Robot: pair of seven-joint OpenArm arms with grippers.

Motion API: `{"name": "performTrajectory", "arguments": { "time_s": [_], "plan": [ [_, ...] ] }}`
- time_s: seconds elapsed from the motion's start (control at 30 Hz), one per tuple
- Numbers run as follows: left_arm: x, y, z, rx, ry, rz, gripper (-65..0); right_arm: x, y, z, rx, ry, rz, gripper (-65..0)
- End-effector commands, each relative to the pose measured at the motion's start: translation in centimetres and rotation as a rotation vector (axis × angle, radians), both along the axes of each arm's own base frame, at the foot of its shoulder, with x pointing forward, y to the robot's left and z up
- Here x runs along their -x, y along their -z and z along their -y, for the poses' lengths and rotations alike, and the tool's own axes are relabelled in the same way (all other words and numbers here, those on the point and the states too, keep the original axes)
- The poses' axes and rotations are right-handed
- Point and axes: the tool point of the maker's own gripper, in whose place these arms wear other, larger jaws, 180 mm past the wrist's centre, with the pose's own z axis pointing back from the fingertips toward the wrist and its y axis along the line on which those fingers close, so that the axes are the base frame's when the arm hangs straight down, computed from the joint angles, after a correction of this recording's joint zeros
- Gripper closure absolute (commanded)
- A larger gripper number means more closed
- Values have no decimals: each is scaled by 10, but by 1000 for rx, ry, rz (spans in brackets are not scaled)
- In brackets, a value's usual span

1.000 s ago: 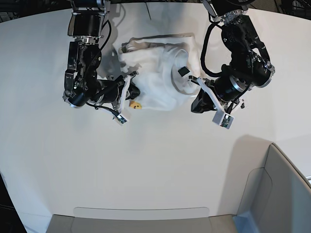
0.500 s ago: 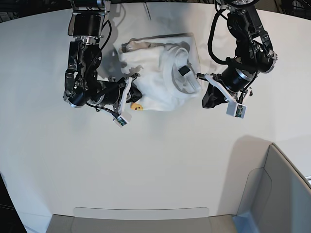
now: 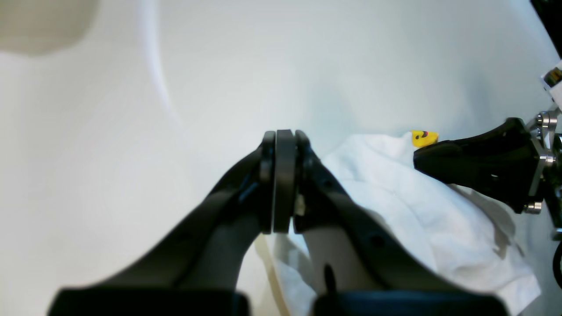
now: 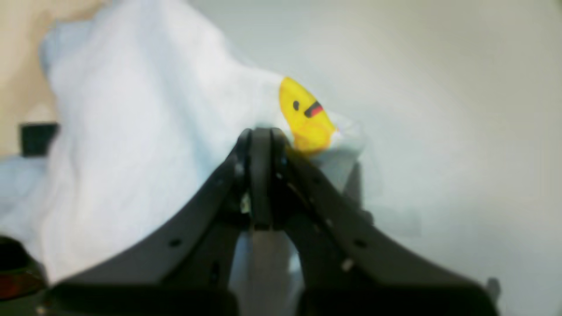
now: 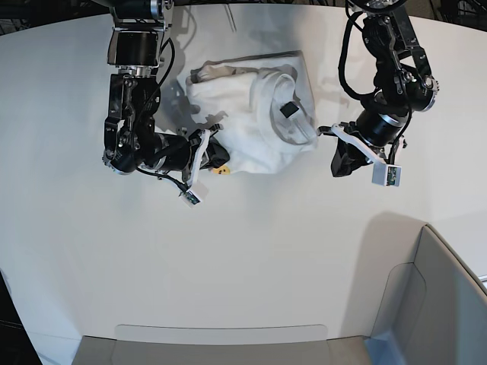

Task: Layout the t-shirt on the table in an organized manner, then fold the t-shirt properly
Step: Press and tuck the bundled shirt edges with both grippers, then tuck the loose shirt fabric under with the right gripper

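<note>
Left hand: your left hand (image 5: 340, 161) is clenched with nothing between its fingers; in its wrist view the 2 pads (image 3: 284, 180) press flat together over bare worktop.
Left hand position: it hangs just off the t-shirt's edge, on the base view's right, not touching the cloth.
Right hand: your right hand (image 5: 217, 156) is clenched too, fingers (image 4: 260, 175) pressed together; whether a pinch of cloth sits between them you cannot tell from these views.
Right hand position: its tips lie against the t-shirt's near-left edge, right beside a small yellow face print (image 4: 307, 116).
T-shirt: the t-shirt (image 5: 251, 122) lies bunched in a rumpled heap on the worktop, at the far middle between your 2 arms, not spread flat.
Collar: the neck opening faces up, with the small black neck tag (image 5: 288, 109) showing inside it.
Print: only the yellow face (image 5: 219, 170) shows at the near edge; the rest of the printing is folded out of sight.
Worktop: the white worktop (image 5: 228, 258) stretches wide in front of the heap.
Bin: a grey-white bin wall (image 5: 437, 296) stands at the near-right corner, well apart from the t-shirt.
</note>
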Motion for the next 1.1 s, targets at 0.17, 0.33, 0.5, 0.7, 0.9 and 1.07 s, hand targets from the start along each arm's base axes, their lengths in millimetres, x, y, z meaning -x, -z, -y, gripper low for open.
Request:
{"name": "performTrajectory", "arguments": {
  "time_s": [0.17,0.33,0.5,0.7,0.9,1.07],
  "plan": [
    [0,-9,-4,-30,23,37,0,0,-35,-20,-157,-74,61,0],
    [0,-8,-7,-35,18,35,0,22,-48,-16,-126,-132,95,0],
    [0,-8,-9,-37,13,33,0,37,-52,-17,-77,-185,125,0],
    [2,-9,-38,-49,-73,33,0,65,-46,-46,-59,-327,111,0],
    [10,-14,-90,-77,-227,38,0,69,-68,-50,-59,-346,202,0],
    [19,-14,-113,-92,-292,31,0,66,-94,-51,-57,-351,301,0]
  ]
}}
